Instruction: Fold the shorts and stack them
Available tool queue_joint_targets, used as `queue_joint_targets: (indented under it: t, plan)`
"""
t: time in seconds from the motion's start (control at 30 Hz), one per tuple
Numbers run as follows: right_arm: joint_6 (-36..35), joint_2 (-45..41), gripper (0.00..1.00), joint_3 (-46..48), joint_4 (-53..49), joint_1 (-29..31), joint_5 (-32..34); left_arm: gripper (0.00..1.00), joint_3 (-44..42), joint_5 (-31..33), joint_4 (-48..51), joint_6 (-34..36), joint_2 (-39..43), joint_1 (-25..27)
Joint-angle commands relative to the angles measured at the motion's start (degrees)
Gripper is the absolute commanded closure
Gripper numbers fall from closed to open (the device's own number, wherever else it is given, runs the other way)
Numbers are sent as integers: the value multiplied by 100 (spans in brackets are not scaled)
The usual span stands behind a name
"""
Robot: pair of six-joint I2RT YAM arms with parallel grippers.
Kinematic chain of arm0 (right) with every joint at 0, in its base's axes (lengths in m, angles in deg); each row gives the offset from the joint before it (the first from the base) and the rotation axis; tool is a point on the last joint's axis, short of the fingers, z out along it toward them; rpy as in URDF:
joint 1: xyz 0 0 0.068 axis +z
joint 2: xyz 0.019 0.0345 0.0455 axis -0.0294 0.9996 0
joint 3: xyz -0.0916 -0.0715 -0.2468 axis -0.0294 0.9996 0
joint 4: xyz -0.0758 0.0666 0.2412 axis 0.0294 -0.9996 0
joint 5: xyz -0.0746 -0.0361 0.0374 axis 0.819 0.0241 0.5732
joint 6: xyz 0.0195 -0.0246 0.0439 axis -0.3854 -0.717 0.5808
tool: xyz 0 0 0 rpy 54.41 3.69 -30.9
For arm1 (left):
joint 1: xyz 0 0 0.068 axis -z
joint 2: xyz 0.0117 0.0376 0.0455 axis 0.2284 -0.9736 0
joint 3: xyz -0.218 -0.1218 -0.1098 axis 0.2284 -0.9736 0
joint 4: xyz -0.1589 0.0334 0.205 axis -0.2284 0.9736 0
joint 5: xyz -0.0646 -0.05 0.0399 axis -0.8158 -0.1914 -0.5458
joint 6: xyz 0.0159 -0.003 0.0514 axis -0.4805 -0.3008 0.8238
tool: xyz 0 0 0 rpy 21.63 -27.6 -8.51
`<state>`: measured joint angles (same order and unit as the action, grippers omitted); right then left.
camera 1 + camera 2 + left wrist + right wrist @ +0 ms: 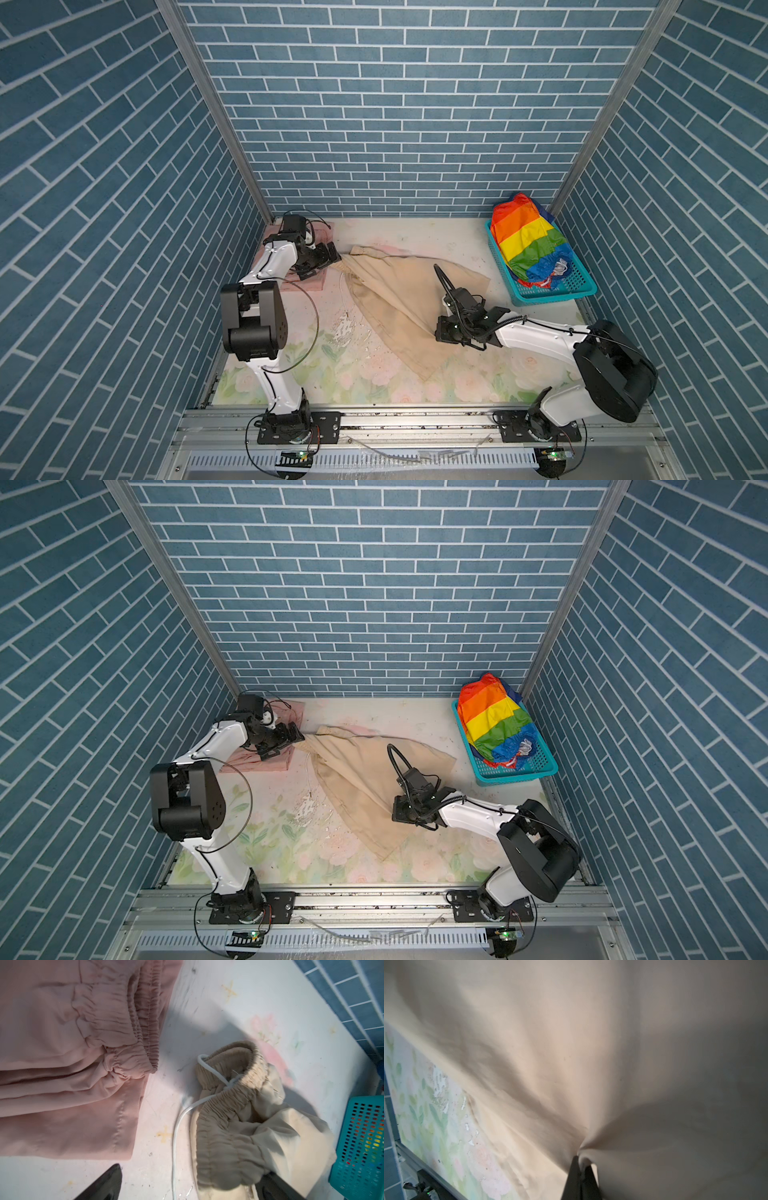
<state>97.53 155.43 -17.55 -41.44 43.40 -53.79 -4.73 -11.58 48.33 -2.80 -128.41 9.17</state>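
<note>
1. In both top views the tan shorts lie spread out in the middle of the bench. One corner points to the near edge.
2. In both top views the pink shorts lie folded in the far left corner, partly under the left arm. The rainbow shorts sit bunched up in the teal basket in the far right corner.
3. In a top view the left gripper is at the waist end of the tan shorts, just beside the pink shorts. The right gripper is down on the right side of the tan cloth.
4. In the left wrist view the jaws of the left gripper are spread wide. The two black fingers are far apart. The bunched waistband of the tan shorts lies between them and is not pinched. A white string runs from the waistband along the bench. The pink shorts lie folded next to it, with a strip of bare bench between. The basket shows at the edge.
5. In the right wrist view the jaws of the right gripper are pressed together, pinching a small fold of the tan shorts. The cloth puckers at the pinch. The flowery bench shows beside the cloth.
</note>
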Motion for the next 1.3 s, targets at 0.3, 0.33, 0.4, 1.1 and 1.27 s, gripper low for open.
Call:
queue_joint_targets:
  t: [0.3, 0.33, 0.4, 1.1, 1.27]
  plan:
    - [-1136, 836, 100, 140, -494, -1598, 114, 0, -863, -401, -106, -199, 1013, -45]
    - [-1336, 946, 100, -26, -619, -1724, 208, 0, -1093, -577, -306, -384, 1124, -37]
    - [-1696, 1192, 100, -480, -902, -1913, 471, 0, -1619, -1036, -849, -839, 1361, -10]
    - [-2457, 1364, 100, -3057, -2092, -2442, 947, 1, -5249, -1540, -5774, -5394, 2033, 515]
    - [-2484, 1187, 100, -2808, -1988, -2442, 936, 11, -5325, -1175, -6494, -5874, 1530, 742]
